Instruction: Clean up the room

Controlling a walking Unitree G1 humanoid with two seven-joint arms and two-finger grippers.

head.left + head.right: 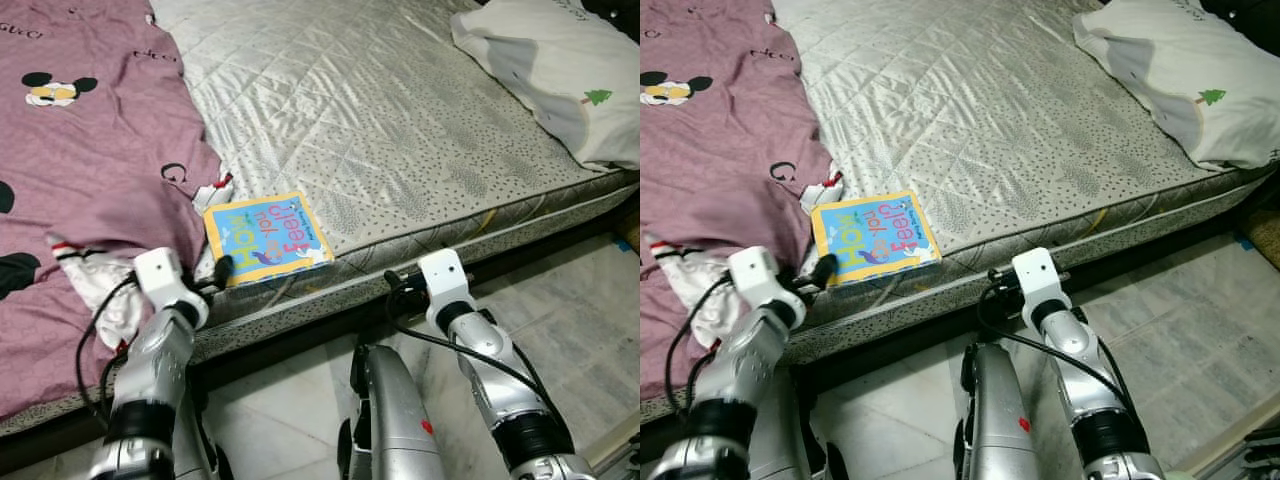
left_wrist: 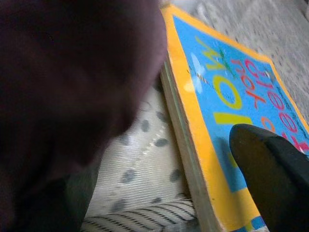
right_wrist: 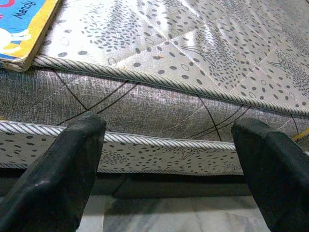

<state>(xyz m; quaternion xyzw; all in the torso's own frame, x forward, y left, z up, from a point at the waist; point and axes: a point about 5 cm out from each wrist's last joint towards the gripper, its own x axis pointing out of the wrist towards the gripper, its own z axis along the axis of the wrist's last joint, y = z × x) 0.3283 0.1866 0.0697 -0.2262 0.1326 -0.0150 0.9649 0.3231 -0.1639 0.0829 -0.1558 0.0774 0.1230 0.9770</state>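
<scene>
Board book with a blue cover, yellow border and coloured lettering (image 1: 266, 238) lies flat at the near edge of a grey quilted mattress (image 1: 400, 130), just beside a mauve blanket printed with cartoon mice (image 1: 80, 150) that covers the mattress's left part. The left gripper (image 1: 222, 268) is at the book's near left corner; in the left wrist view one black finger (image 2: 270, 164) rests on the cover while the other is mostly hidden by the blanket close to the lens, so whether the jaws grasp the book cannot be told. The right gripper (image 3: 169, 164) hangs with its fingers spread wide apart, holding nothing, level with the mattress's piped side. A white pillow with a small green tree print (image 1: 560, 70) sits at the far right corner. Pale marble floor tiles (image 1: 590, 300) run beneath.
</scene>
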